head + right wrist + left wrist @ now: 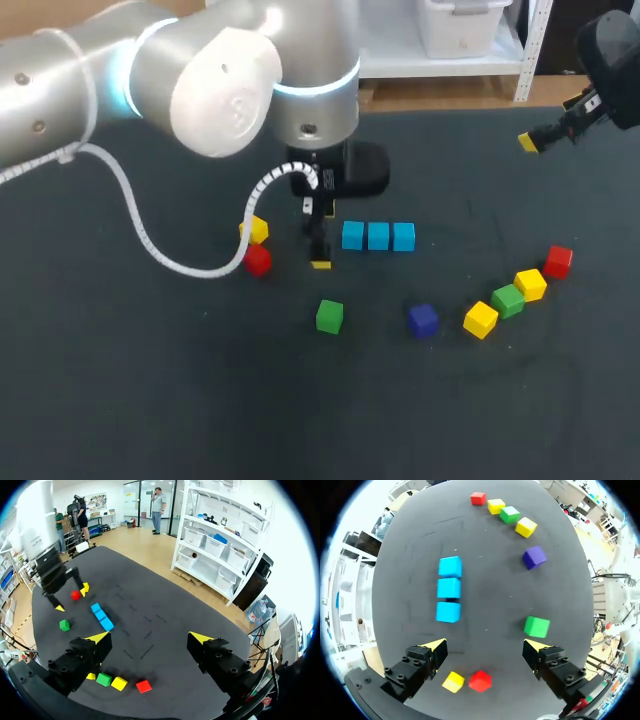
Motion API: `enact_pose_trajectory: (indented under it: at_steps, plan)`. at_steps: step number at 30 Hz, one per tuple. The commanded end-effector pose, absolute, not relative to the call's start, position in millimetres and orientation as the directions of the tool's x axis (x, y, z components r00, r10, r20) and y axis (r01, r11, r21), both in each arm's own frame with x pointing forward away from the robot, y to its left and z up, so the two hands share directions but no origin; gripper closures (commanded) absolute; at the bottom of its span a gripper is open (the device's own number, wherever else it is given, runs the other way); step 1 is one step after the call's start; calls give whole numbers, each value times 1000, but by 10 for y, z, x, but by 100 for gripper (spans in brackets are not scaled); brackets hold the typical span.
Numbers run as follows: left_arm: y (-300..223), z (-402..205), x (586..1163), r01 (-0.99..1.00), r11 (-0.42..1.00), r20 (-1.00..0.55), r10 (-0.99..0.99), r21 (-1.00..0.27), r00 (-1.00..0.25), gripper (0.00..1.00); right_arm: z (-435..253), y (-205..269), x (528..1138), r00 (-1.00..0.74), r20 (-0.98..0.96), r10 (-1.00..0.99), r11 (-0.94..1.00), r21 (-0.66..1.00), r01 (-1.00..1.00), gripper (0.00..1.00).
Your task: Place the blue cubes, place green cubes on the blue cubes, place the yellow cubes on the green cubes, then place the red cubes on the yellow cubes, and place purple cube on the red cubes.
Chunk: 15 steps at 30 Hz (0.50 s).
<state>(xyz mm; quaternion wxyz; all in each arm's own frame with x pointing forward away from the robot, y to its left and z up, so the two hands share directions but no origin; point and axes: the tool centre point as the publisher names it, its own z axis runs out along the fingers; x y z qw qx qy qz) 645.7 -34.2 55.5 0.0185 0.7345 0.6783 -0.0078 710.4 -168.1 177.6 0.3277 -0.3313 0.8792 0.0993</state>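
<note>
The left gripper (485, 647) hangs above the dark, matte tabletop (150, 400) with its two yellow-tipped fingers spread wide and nothing between them. In its wrist view the row of three light-blue cubes (449, 588) lies ahead of it, side by side in a straight line, nearer to one finger than to the other. The lone green cube (537, 626) sits just ahead of the other finger's tip, apart from it. Under the gripper, behind the fingertips, a small yellow cube (453, 681) and a small red cube (480, 680) lie just beside each other. The dark purple cube (534, 557) rests further ahead, well apart from the blue row. Beyond it an arc of four cubes (507, 300) runs yellow, green, yellow, red, each close against the next. All the cubes are plain, single-coloured blocks with flat faces and crisp edges; whether they are wood or plastic I cannot tell. A white ribbed cable (150, 240) loops down from the silvery left arm. The right gripper (150, 638) is held high at the table's far right corner, its fingers likewise wide apart and empty, well away from every cube
</note>
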Motion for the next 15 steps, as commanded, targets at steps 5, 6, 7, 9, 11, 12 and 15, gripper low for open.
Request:
enact_pose_trajectory:
  at_steps: [5, 6, 7, 9, 11, 12, 15]
  plan:
    - [-330, 601, 6093, 993, -48, -18, 999, 112, 50, 0, 1781, -1680, 7093, -567, -641, -517, 762, -44, -646, 0]
    - [-339, 619, 6027, 993, -54, -28, 998, 107, 57, 0, 1781, -1680, 7093, -567, -641, -517, 762, -44, -646, 0]
    - [-343, 622, 5967, 993, -58, -31, 998, 103, 62, 0, 1781, -1680, 7093, -567, -641, -517, 762, -44, -646, 0]
    - [-339, 590, 5879, 993, -59, -31, 998, 98, 62, 0, 1781, -1680, 7093, -567, -641, -517, 762, -44, -646, 0]
    - [-335, 561, 5808, 995, -52, -48, 997, 81, 56, 0, 1781, -1680, 7093, -567, -641, -517, 762, -44, -646, 0]
    - [-333, 552, 5778, 996, -52, -55, 997, 76, 56, 0, 1781, -1680, 7093, -567, -641, -517, 762, -44, -646, 0]
    - [-327, 543, 5694, 997, -65, -56, 996, 48, 67, 0, 1781, -1680, 7093, -567, -641, -517, 762, -44, -646, 0]
